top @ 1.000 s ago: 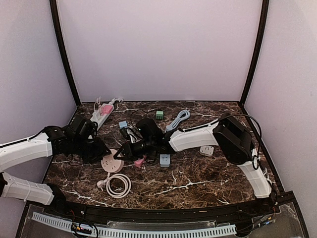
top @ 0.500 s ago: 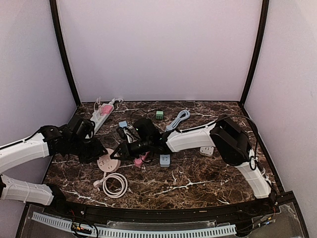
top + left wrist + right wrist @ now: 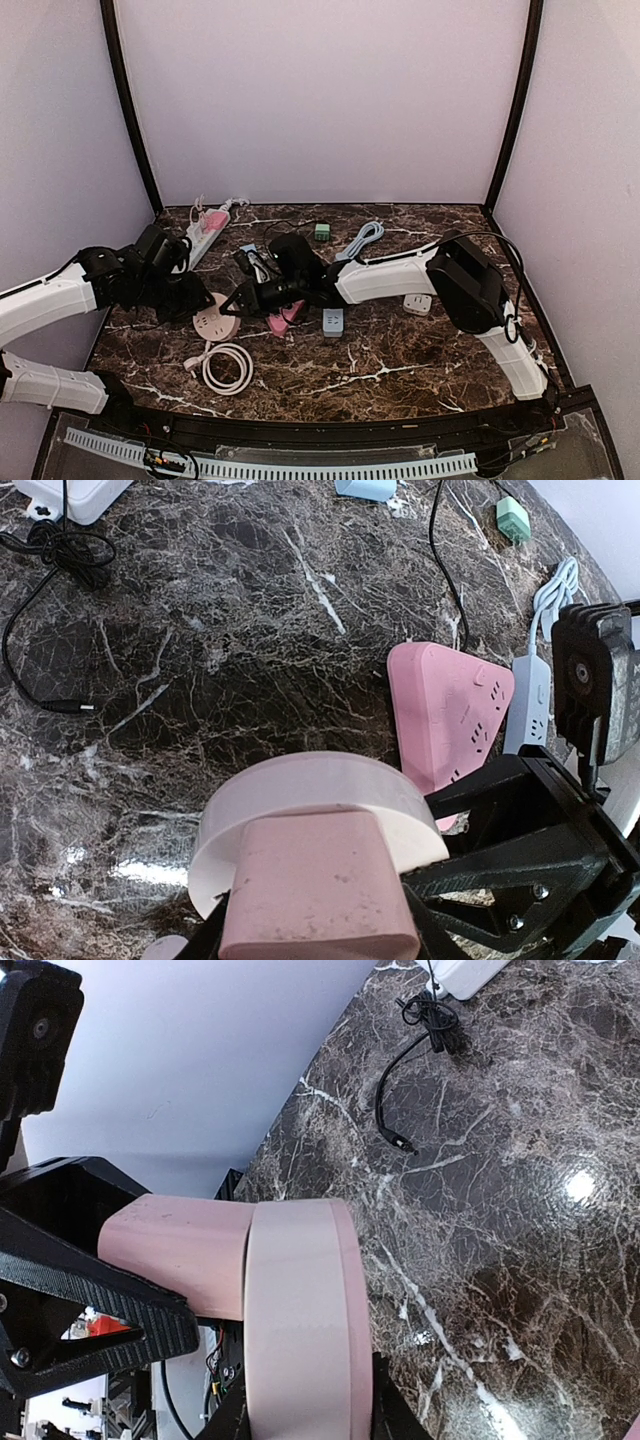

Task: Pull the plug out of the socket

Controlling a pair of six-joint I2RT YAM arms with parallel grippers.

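A dark veined marble table [image 3: 400,360] sits between pale lilac walls and black corner posts. At the upper left of the table lies a white power strip [image 3: 205,230], with a loose black cable [image 3: 60,610] just beside it. At left centre the left gripper [image 3: 200,308] is clamped on the pink plug [image 3: 320,880], which sits in the round socket [image 3: 310,790]. The socket is lifted on edge above the table. The right gripper [image 3: 232,305] reaches in from the right, its fingers closed on the socket's rim. Below them a white cable coil [image 3: 228,368] hangs from the lifted socket. To the right lie a pink triangular strip [image 3: 450,710] and a blue adapter [image 3: 333,322]. A green adapter [image 3: 322,232] and a light blue cord [image 3: 362,240] lie further back, and a white adapter [image 3: 417,303] further right.
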